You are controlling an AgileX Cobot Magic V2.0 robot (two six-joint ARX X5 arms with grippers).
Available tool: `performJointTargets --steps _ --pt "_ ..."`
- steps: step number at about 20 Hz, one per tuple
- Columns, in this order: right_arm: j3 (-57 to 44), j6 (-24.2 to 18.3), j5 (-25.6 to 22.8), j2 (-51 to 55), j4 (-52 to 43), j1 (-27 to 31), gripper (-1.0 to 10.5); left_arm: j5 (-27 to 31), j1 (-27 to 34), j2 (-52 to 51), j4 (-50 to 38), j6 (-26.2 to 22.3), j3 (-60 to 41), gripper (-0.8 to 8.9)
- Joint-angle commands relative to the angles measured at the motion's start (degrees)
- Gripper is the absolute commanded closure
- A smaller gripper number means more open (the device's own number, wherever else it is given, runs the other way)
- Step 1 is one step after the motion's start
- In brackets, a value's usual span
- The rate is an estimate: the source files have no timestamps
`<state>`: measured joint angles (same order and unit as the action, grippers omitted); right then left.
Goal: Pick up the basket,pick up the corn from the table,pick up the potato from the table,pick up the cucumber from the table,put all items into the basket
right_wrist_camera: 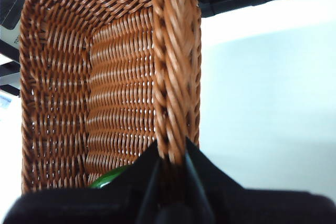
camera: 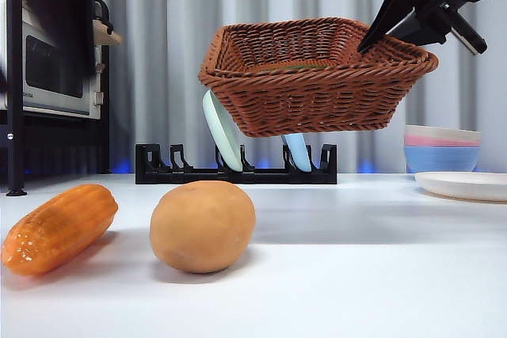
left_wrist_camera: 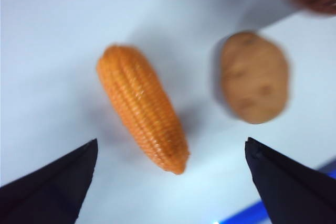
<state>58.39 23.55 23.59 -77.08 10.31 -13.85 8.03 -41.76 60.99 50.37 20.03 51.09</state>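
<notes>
The corn lies on its side at the near left of the white surface, and the potato sits just beside it to the right, a small gap between them. From the left wrist view the left gripper hangs above the pair with its fingers spread wide and holding nothing, the corn's narrow end lying between them and the potato off toward one side. Farther back the basket is up in the air, clear of the surface and tilted a little, held at its right-hand rim by the right gripper, which comes in from the upper right corner. Its fingers are clamped on the braided rim, one inside the wall and one outside. Down in the basket's bottom a small glossy green tip of the cucumber shows beside the inner finger. Behind the basket a black rack stands on the surface with pale plates upright in its slots. To the right are stacked pink and blue bowls and a white plate, and at far left a microwave on a dark shelf.
</notes>
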Motion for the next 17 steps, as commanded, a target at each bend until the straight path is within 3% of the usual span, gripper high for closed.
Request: performJointTargets --steps 1,8,9,12,15,17 --pt "0.17 0.35 0.42 0.26 -1.33 0.39 9.6 -2.25 3.23 2.64 -4.98 2.03 -4.44 3.46" --pt "0.17 0.37 0.44 0.26 -1.31 1.42 9.6 -6.71 10.82 18.12 -18.45 -2.25 -6.21 3.48" --pt "0.17 0.37 0.44 0.26 -1.31 1.46 9.6 -6.71 11.02 19.32 -19.04 -2.34 -6.21 3.9" --pt "0.17 0.37 0.42 0.26 -1.31 1.46 9.6 -6.58 10.99 19.87 -19.45 -5.73 -6.12 8.34" --pt "0.17 0.39 0.39 0.26 -1.31 1.46 9.6 -10.47 10.99 17.2 -15.06 -9.79 -5.03 8.21" --pt "0.17 0.37 0.39 0.26 -1.31 1.46 9.6 -19.28 10.99 13.97 -6.78 -16.24 -1.84 8.21"
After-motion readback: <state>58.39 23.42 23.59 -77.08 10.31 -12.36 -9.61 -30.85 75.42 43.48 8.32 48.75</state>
